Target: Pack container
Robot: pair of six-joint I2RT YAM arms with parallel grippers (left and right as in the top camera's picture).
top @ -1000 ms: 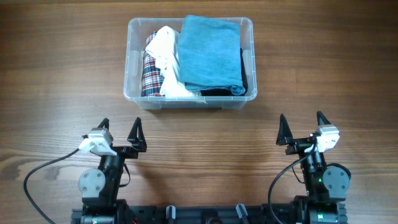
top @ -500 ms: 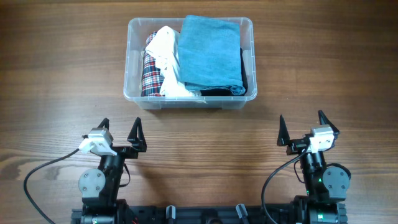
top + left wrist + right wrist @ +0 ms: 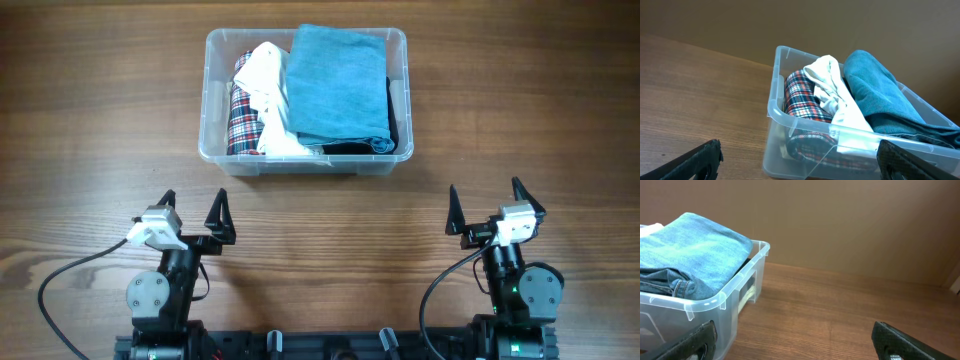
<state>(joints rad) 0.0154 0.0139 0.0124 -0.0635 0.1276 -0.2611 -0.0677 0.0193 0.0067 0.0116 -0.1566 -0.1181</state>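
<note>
The clear plastic container [image 3: 215, 150] stands at the table's far middle. It holds a folded blue denim garment [image 3: 338, 84], a white garment [image 3: 268, 85], a red plaid garment [image 3: 241, 122] and a dark one under the denim. The container also shows in the left wrist view [image 3: 774, 107] and the right wrist view [image 3: 725, 302]. My left gripper [image 3: 191, 212] is open and empty near the front left. My right gripper [image 3: 487, 205] is open and empty near the front right. Both are well short of the container.
The wooden table [image 3: 100, 120] spreads around the container. The arm bases and a cable [image 3: 70, 272] sit along the front edge. A plain brown wall [image 3: 840, 220] stands behind the table.
The right gripper shifted very slightly early on. Nothing else has moved.
</note>
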